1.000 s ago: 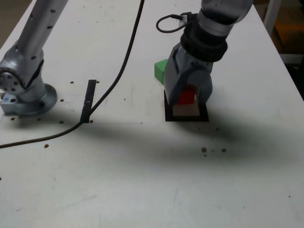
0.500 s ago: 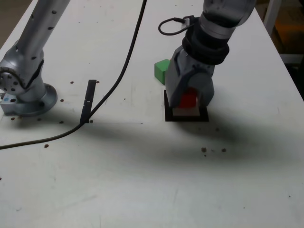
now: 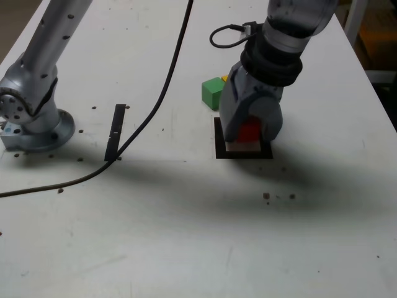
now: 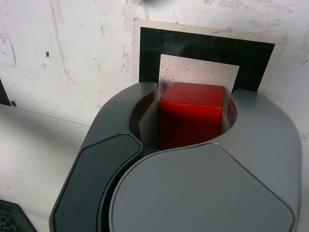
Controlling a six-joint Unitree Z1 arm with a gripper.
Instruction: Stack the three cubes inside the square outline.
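A red cube [image 3: 249, 131] sits between the jaws of my gripper [image 3: 248, 140], which is opening directly over the square outline [image 3: 218, 146]. In the wrist view the red cube [image 4: 190, 113] fills the gap between the two grey jaws of the gripper [image 4: 190, 126], and the outline's black frame [image 4: 203, 46] and white centre lie just past it. Whether the cube rests on the white centre I cannot tell. The green cube [image 3: 211, 93] stands on the table just behind the outline, to the exterior view's left of the gripper. A sliver of the yellow cube [image 3: 224, 79] peeks out behind the green one.
A thin black tape strip [image 3: 115, 130] lies toward the exterior view's left, near the arm's base [image 3: 34, 121]. A black cable [image 3: 155, 99] runs across the table from the far edge to the left edge. Small dark specks [image 3: 267, 196] dot the surface in front of the outline.
The gripper with the red cube has shifted slightly toward the exterior view's right and a little lower. This uncovered a sliver of yellow behind the green cube.
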